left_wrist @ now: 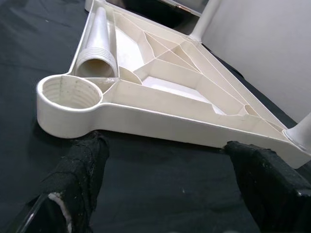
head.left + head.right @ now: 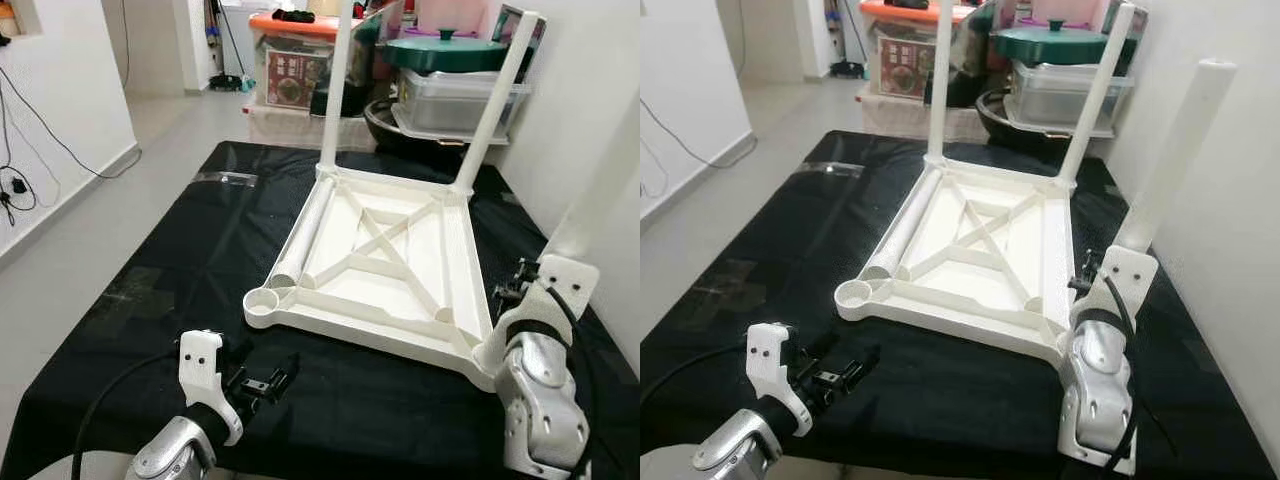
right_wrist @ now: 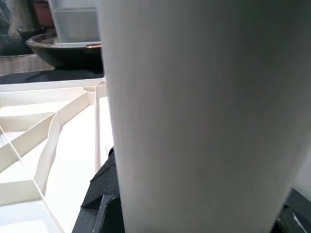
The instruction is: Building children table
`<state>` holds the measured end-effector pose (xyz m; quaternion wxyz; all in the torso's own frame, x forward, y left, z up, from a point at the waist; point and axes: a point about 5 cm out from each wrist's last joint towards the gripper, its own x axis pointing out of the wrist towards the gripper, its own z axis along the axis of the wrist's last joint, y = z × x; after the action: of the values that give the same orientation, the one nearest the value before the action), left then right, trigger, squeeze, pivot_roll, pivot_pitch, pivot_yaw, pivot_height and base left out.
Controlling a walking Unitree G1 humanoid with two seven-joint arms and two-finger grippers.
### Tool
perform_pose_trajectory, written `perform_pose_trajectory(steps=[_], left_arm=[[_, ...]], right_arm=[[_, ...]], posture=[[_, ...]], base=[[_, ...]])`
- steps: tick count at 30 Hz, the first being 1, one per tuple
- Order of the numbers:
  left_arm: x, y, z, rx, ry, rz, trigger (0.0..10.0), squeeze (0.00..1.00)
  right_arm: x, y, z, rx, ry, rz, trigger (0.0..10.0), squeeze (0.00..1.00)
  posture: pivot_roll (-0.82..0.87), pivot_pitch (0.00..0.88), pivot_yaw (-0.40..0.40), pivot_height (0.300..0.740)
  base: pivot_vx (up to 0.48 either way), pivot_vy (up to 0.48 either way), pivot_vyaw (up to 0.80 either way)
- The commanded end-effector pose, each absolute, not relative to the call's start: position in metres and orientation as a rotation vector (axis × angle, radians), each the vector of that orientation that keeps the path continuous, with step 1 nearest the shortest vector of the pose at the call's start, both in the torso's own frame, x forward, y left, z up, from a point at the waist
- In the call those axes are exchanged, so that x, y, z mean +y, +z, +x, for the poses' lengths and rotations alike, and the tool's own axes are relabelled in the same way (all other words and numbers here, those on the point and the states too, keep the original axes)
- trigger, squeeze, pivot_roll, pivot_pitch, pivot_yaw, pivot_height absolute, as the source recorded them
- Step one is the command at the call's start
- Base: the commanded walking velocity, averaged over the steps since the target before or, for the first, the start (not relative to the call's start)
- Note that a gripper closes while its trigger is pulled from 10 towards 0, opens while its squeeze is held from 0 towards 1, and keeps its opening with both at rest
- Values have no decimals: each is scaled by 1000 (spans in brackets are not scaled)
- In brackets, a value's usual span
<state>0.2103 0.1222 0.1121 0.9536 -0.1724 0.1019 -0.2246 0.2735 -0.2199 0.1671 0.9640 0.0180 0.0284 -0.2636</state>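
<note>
Lying upside down on the black cloth [image 2: 150, 250], the tabletop [image 2: 400, 255] shows its ribbed underside, which is why the leg sockets face up and can take legs from above. Two far legs [image 2: 333, 85] already stand upright in the far corners of the tabletop. A third leg [image 2: 1175, 150] rises at its near right corner, and the right gripper [image 2: 1090, 285] is at that leg's base; the right wrist view has the white tube pressed close against the camera, so it appears clamped on the leg, probably to steady or screw it into the socket. A loose leg [image 2: 305, 235] lies inside the tabletop along its left rib, threaded end toward the near left corner, seemingly parked there within reach. Just beside that end sits the empty socket [image 1: 70, 92], the one corner still without a leg. The left gripper [image 2: 262, 383] hovers over the cloth just short of the tabletop's near edge, fingers [image 1: 80, 165] spread wide and holding nothing, aimed at that edge to the right of the empty socket. Storage boxes [image 2: 300, 60] and a green pot [image 2: 445, 50] stand beyond the tabletop's far edge.
</note>
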Motion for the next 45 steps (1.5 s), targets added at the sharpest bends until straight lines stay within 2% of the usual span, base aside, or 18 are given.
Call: perform_pose_trajectory(steps=[1,2,3,4,5,21,27,31,33,45], left_arm=[[123,110,210,219,-448,-350,10000,0],[123,110,210,219,-448,-350,10000,0],[123,110,211,218,-448,-350,10000,0],[123,110,211,218,-448,-350,10000,0],[123,110,211,221,-456,-346,10000,0],[122,110,210,224,-458,-349,10000,0],[124,108,209,232,-452,-350,10000,0],[123,109,210,231,-460,-355,10000,0],[122,109,211,230,-463,-354,10000,0],[125,108,212,233,-454,-362,10000,0]], right_arm=[[-216,142,270,217,-524,48,10000,0],[-216,142,270,217,-524,48,10000,0],[-215,142,270,217,-524,38,10000,498],[-215,142,270,217,-524,38,10000,498],[-219,145,268,193,-548,37,10000,1000],[-220,163,244,102,-600,106,10000,1000],[-216,181,221,6,-501,108,10000,1000],[-192,191,216,-29,-285,168,10000,1000],[-186,193,214,-31,-238,166,10000,1000],[-185,187,184,44,-212,110,10000,1000]], posture=[[118,0,-85,740],[118,0,-85,740],[118,0,-84,740],[118,0,-84,740],[110,0,-75,740],[97,0,-78,740],[71,0,-74,740],[59,0,-69,740],[57,0,-68,740],[24,0,-59,740]], base=[[0,0,0],[0,0,0],[0,0,0],[0,0,0],[0,0,0],[0,0,0],[0,0,0],[0,0,0],[0,0,0],[0,0,0]])
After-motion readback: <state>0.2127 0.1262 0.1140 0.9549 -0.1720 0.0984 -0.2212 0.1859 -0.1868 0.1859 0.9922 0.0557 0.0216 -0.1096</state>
